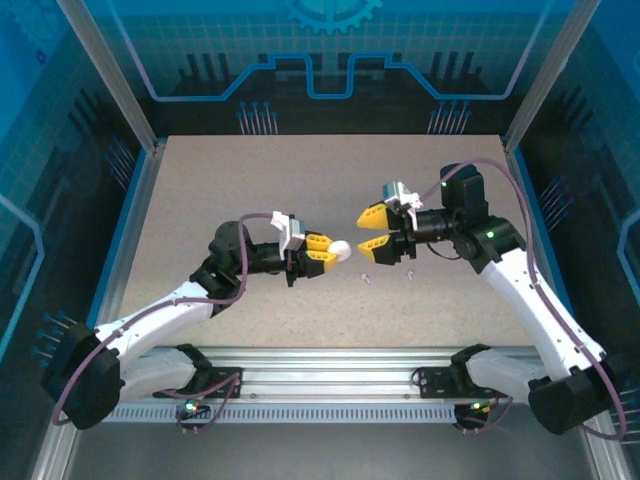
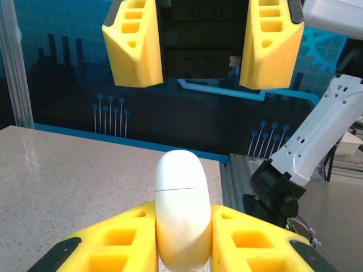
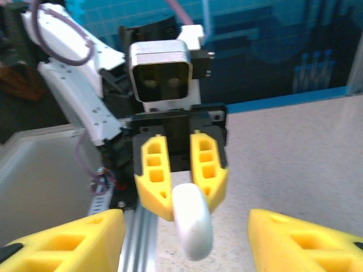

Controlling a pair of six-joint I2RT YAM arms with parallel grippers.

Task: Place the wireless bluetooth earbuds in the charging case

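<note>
My left gripper (image 1: 333, 250) is shut on a white charging case (image 1: 341, 249) and holds it above the middle of the table. In the left wrist view the case (image 2: 181, 198) stands edge-on between my yellow fingers (image 2: 108, 243), its lid seam closed. My right gripper (image 1: 368, 232) faces it from the right, open, its jaws spread above and below the case's level without touching it. In the right wrist view the case (image 3: 193, 224) hangs between my wide-apart fingers (image 3: 68, 243). Two tiny pale earbuds (image 1: 365, 273) (image 1: 410, 275) lie on the table below the right gripper.
The speckled table (image 1: 250, 180) is bordered by an aluminium frame (image 1: 300, 360) at the near edge and blue panel walls (image 1: 330, 80) behind. Both arm bases sit on the near rail.
</note>
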